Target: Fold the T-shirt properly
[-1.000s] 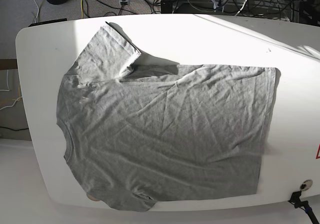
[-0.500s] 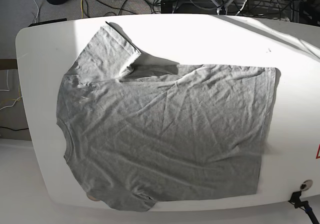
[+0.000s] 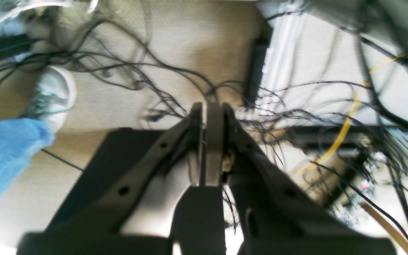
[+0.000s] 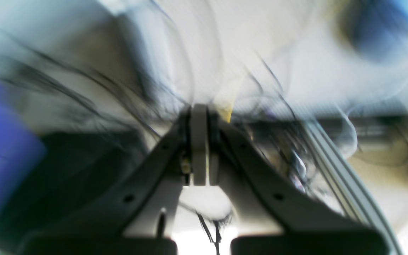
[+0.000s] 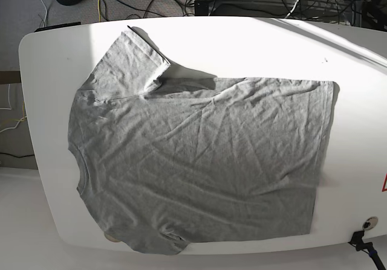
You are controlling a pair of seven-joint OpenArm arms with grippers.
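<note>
The left gripper [image 3: 211, 106] and right gripper [image 4: 199, 108] stood closed and empty, aimed at a carpeted floor [image 3: 197, 42] strewn with black cables [image 3: 147, 71]. The grey T-shirt [image 5: 199, 161] lay spread flat and wrinkled, collar left, across the white table [image 5: 272, 46], its near sleeve overhanging the edge.

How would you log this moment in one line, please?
T-shirt: flat, unfolded on table | left gripper: shut, empty | right gripper: shut, empty

right wrist view smeared by motion blur, T-shirt [image 5: 199, 161] near sleeve fully inside base view's bottom edge
</note>
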